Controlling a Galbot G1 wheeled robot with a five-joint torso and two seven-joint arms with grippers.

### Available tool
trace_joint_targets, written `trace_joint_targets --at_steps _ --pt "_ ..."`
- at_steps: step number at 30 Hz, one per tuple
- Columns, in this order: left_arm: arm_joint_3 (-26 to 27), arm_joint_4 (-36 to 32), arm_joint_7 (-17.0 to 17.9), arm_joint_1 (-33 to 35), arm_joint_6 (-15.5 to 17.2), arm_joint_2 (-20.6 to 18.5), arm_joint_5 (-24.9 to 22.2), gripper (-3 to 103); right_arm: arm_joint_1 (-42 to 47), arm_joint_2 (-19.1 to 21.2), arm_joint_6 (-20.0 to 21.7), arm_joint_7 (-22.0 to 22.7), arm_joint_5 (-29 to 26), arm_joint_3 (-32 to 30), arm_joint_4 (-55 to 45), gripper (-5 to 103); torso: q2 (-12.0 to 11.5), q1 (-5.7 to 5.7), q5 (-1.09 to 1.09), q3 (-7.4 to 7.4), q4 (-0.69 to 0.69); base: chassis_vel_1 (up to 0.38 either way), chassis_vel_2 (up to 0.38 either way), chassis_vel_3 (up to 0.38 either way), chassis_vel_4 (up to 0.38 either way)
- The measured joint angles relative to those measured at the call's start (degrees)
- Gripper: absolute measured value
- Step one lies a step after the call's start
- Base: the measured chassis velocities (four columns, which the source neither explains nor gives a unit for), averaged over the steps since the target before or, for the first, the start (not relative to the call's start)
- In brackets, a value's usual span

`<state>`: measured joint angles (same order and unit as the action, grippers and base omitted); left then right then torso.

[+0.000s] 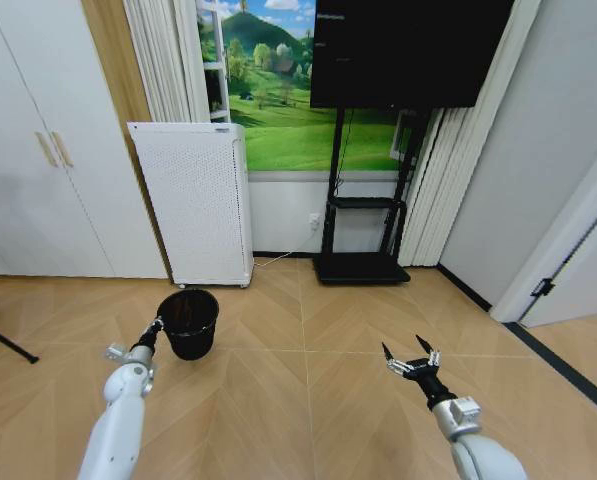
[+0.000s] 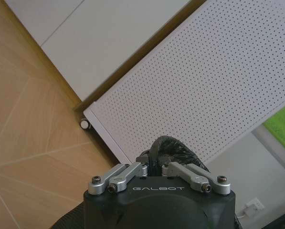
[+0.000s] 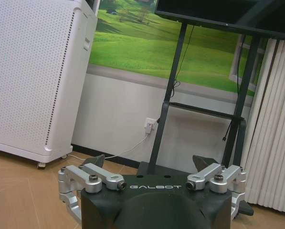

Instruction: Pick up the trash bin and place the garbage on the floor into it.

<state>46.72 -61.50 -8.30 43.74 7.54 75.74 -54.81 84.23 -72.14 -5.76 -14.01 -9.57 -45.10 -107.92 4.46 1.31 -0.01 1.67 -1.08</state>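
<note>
Where the head view reaches — left claw clamped on trash bin rim, right claw spread, empty.

One trash bin, two grippers, one appliance.

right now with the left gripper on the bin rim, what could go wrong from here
1. The left gripper pinches the trash bin only at one edge of its rim, so the bin may tilt or slip as it travels.
2. The white perforated appliance stands close behind the bin; a swing that way could knock it.
3. The right gripper hangs open and low over the floor and could scrape it if the torso bends.
</note>
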Motion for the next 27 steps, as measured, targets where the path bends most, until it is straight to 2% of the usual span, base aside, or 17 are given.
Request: trace_joint_targets --at_steps 1,5,11,15,19,24,27 --pt "-0.59 1.02 -0.64 -0.62 -0.04 0.39 -1.79 8 -0.27 0.1 0.12 -0.1 0.02 0.22 0.08 100 0.0 0.0 0.01 0.0 0.0 0.0 0.0 0.0 0.0" --pt "-1.05 3.33 -2.37 -2.2 0.32 1.41 -3.88 8 -0.85 0.39 0.23 -0.23 0.05 0.54 0.23 100 0.0 0.0 0.02 -0.01 0.02 0.0 0.0 0.0 0.0" --pt "-1.58 12.94 -4.59 -6.92 -0.31 1.79 -5.88 8 -1.13 0.77 0.32 -0.28 -0.03 0.47 0.4 100 0.0 0.0 0.02 -0.01 0.02 0.0 0.0 0.0 0.0" --pt "-1.63 13.94 -4.63 -7.4 -0.43 1.78 -5.93 8 -1.12 0.78 0.32 -0.29 -0.02 0.43 0.43 100 0.0 0.0 0.02 -0.01 0.01 0.0 0.0 0.0 0.0" --pt "-1.91 18.96 -3.33 -10.19 -1.84 2.21 -5.85 8 -1.06 0.8 0.22 -0.29 -0.03 0.36 0.61 100 0.0 -0.01 0.02 -0.01 0.01 0.0 0.0 0.0 0.0" --pt "-2.66 25.07 -2.19 -12.95 -3.76 3.29 -1.73 8 -1.64 0.71 0.18 -0.34 -0.03 0.73 1.11 100 0.0 -0.01 0.02 -0.01 0.01 0.0 0.0 0.0 0.0" --pt "-2.69 26.07 -2.2 -13.45 -3.8 3.3 -0.59 8 -1.82 0.71 0.16 -0.39 -0.03 0.74 1.34 100 0.0 -0.01 0.01 -0.01 0.02 0.0 0.0 0.0 0.0"
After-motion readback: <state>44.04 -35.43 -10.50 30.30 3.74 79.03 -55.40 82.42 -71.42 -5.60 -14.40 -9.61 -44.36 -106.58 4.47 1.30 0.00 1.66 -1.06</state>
